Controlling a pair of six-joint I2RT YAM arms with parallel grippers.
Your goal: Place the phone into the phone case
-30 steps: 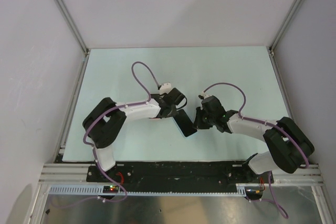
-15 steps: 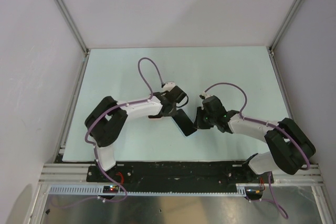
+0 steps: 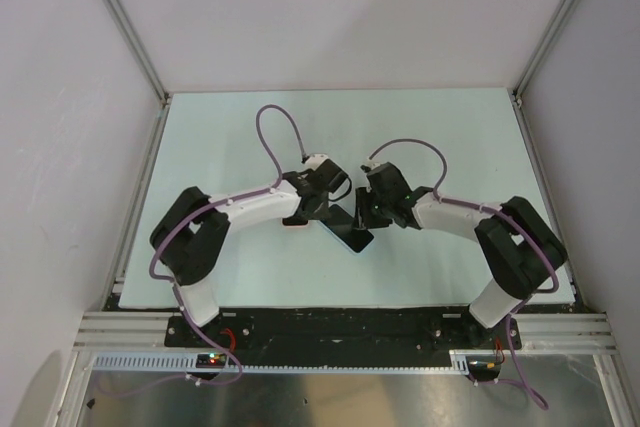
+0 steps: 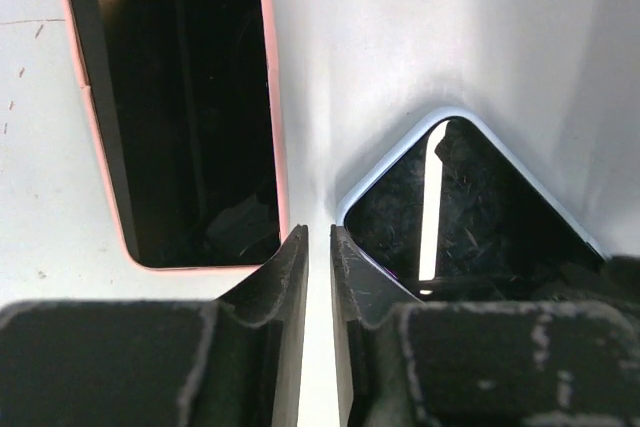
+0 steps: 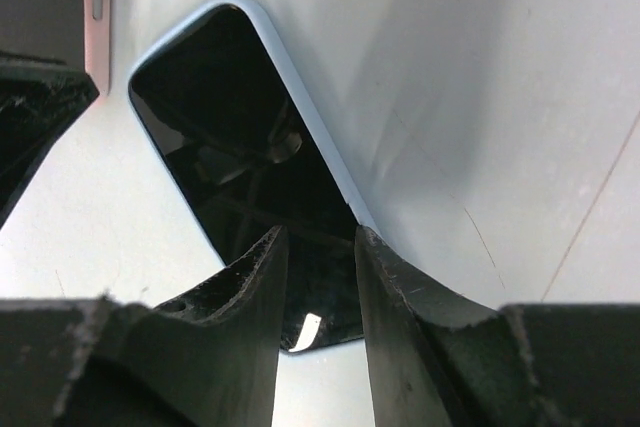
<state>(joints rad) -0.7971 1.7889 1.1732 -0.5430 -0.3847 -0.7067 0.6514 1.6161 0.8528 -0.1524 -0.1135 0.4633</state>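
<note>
Both left gripper (image 4: 319, 234), barely parted, and right gripper (image 5: 318, 232), wider, hover empty above the phone (image 5: 245, 147), flat toward the tabletop's (image 3: 460, 137) front edge, likely for pressing.

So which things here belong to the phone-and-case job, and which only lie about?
Job: dark phone; the light-blue rim around it, probably the case.
Lying about, it seems: pink-edged dark slab beside the phone, apart from it; case or second phone, cannot tell.
</note>
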